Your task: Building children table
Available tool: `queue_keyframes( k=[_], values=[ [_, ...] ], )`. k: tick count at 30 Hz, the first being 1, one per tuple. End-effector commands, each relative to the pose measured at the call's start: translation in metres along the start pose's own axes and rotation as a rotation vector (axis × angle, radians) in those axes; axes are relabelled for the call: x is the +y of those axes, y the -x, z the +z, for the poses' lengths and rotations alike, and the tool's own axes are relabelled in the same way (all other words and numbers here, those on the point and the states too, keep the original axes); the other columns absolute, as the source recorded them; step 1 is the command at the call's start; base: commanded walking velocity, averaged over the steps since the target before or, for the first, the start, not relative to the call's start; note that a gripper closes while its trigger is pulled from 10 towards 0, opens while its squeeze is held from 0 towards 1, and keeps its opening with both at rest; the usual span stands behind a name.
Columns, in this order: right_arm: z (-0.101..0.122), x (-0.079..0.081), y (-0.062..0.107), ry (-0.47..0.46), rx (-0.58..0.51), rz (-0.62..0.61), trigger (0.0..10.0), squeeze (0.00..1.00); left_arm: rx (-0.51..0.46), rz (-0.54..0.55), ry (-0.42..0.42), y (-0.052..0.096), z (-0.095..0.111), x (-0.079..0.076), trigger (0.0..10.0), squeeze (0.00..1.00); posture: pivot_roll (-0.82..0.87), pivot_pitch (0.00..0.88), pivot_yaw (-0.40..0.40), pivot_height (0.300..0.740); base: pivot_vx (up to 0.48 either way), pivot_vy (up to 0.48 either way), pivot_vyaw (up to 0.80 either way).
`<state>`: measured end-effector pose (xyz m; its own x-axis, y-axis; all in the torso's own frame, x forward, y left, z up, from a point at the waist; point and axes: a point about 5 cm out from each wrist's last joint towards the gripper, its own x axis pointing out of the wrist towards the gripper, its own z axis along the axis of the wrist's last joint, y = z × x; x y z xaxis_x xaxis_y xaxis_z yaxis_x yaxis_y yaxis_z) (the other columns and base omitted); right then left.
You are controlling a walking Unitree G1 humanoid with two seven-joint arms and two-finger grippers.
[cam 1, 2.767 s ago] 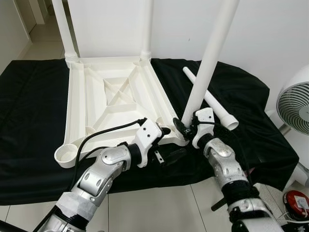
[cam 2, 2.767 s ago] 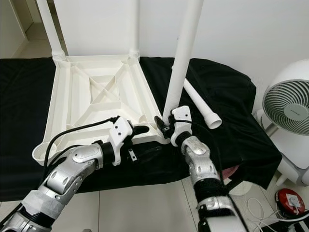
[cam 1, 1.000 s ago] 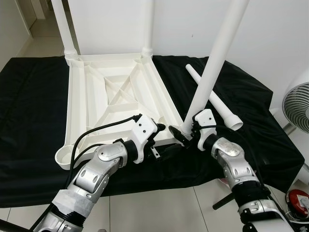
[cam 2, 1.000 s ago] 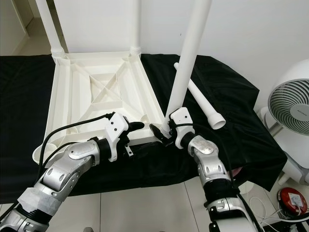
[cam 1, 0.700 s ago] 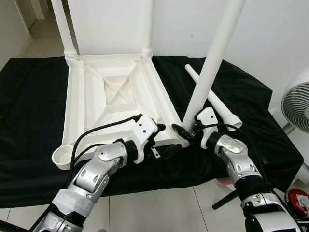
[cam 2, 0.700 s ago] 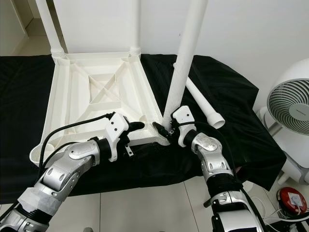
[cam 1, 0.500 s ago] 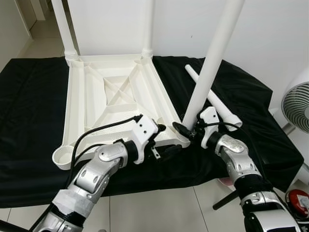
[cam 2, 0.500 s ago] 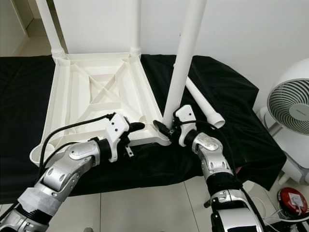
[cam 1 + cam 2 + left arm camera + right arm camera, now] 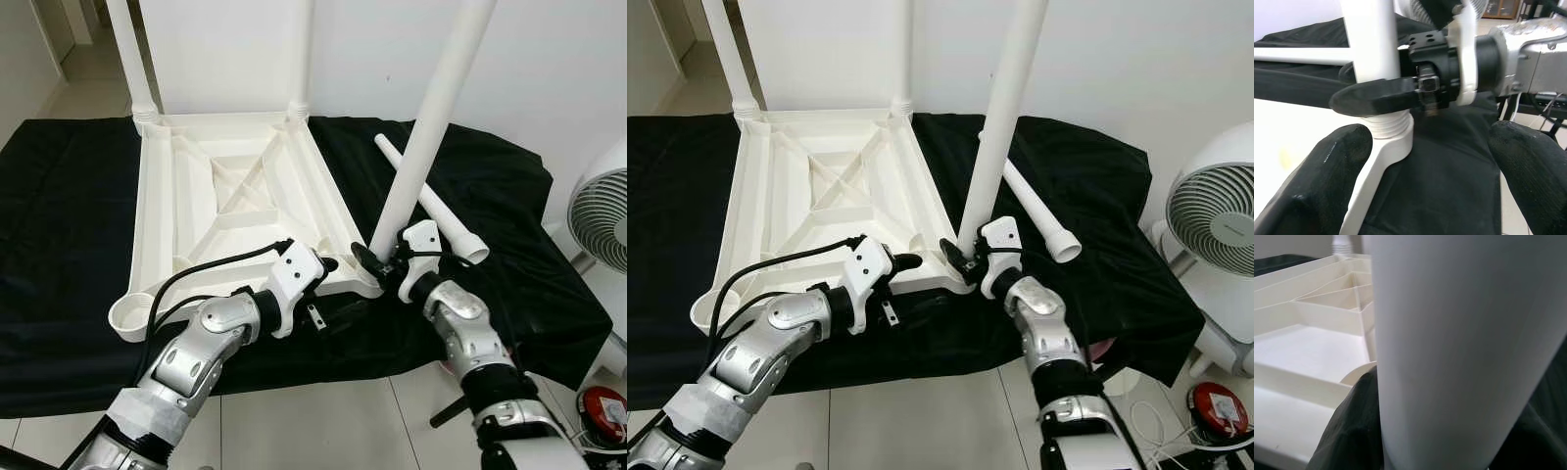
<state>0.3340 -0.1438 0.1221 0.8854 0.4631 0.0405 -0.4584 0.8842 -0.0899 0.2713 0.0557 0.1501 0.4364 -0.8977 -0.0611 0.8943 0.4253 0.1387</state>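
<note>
Fingers of the right gripper (image 9: 377, 264) are closed on the base of one leg (image 9: 431, 122), held tilted at the near right socket of the upturned table (image 9: 220, 201). Fingers (image 9: 1317, 191) of the left gripper (image 9: 338, 294) are spread apart, gripping nothing, just beside that corner. Legs counted: four, with two standing in the far sockets and one loose leg (image 9: 431, 211) lying on the black cloth (image 9: 59, 225). One near left socket (image 9: 132, 315) is unfilled. Threading at the held leg's base is seen from the left wrist. One fan (image 9: 1215, 220) stands at right.
</note>
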Motion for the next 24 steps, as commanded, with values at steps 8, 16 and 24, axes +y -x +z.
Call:
queue_keyframes(
  k=[8, 16, 24],
  values=[
    [-0.012, 0.01, 0.007, -0.061, 0.056, -0.296, 10.0, 0.0, 0.01, -0.038, -0.009, 0.0, -0.002, -0.003, 10.0, 0.0, -0.07, 0.0, -0.049, 0.74, 0.0, 0.0, 0.0],
    [-0.01, 0.02, 0.013, -0.067, 0.07, -0.568, 10.0, 0.0, 0.009, -0.055, -0.012, -0.001, -0.001, -0.004, 10.0, 0.0, -0.07, 0.0, -0.047, 0.74, 0.0, 0.0, 0.0],
    [-0.006, 0.032, 0.009, -0.128, 0.046, -0.542, 10.0, 0.0, 0.005, -0.062, -0.012, -0.002, -0.001, -0.005, 10.0, 0.0, -0.07, 0.0, -0.048, 0.74, 0.0, 0.0, 0.0]
  ],
)
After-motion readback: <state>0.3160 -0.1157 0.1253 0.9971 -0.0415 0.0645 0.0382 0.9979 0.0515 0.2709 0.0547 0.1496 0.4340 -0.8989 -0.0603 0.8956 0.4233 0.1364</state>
